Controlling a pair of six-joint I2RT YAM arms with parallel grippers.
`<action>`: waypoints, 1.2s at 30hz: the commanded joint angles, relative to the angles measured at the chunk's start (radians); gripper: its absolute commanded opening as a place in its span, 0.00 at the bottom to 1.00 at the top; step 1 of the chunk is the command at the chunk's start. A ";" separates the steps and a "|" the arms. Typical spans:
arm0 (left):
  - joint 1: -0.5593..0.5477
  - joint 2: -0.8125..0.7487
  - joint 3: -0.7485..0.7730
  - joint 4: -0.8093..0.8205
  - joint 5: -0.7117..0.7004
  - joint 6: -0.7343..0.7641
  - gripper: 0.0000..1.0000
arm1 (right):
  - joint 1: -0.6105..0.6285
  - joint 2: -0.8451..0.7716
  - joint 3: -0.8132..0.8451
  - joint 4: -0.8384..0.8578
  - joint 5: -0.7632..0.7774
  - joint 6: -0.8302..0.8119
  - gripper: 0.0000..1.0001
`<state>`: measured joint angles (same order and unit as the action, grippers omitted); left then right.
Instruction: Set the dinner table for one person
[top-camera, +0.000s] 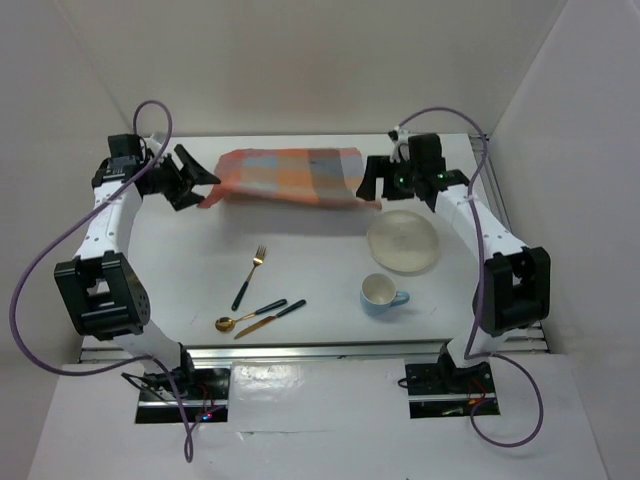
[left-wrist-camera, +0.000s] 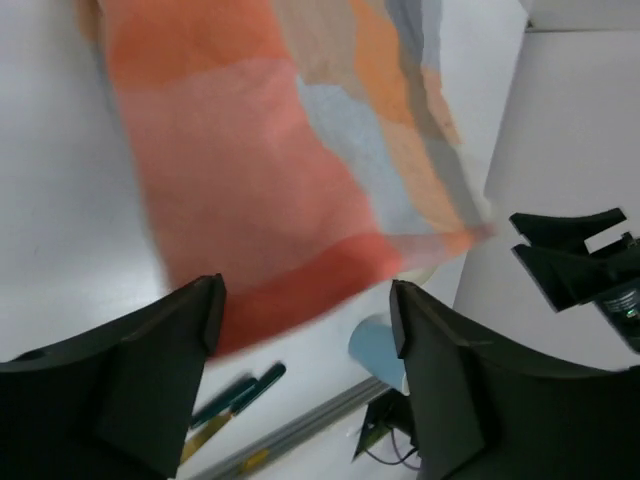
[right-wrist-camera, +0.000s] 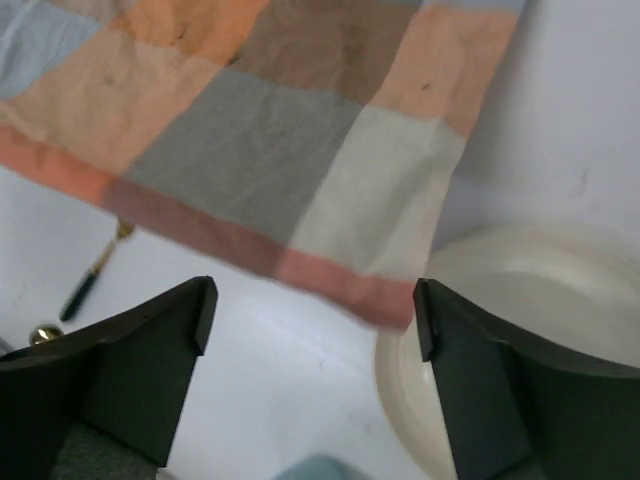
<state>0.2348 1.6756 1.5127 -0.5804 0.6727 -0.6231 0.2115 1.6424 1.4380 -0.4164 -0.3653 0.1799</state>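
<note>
The white dinner table (top-camera: 310, 255) carries an orange, blue and grey checked cloth mat (top-camera: 290, 175) at the back. My left gripper (top-camera: 205, 186) is open at the mat's left near corner. In the left wrist view the gripper (left-wrist-camera: 305, 315) has wide jaws just below the mat's red edge (left-wrist-camera: 300, 290). My right gripper (top-camera: 371, 187) is open at the mat's right near corner. In the right wrist view the gripper (right-wrist-camera: 312, 312) is just below that corner (right-wrist-camera: 385, 298). Neither holds anything.
A cream plate (top-camera: 402, 241) sits right of centre, with a blue cup (top-camera: 381, 294) in front of it. A gold fork (top-camera: 250, 276), spoon (top-camera: 245, 318) and knife (top-camera: 270, 318) with dark handles lie near the front. The plate (right-wrist-camera: 520, 330) sits just under my right gripper.
</note>
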 joint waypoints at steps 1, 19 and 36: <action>0.031 -0.123 -0.127 -0.019 -0.048 0.088 0.91 | 0.051 -0.154 -0.162 0.042 0.058 -0.023 1.00; -0.144 0.369 0.245 -0.116 -0.306 0.034 0.00 | 0.166 0.471 0.407 -0.189 0.137 0.227 0.00; -0.196 0.492 0.049 -0.056 -0.397 0.005 0.00 | 0.186 0.504 0.081 -0.096 0.275 0.384 0.00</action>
<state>0.0486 2.1803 1.6283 -0.6197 0.3199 -0.6292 0.3840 2.1883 1.6142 -0.4637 -0.1768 0.5316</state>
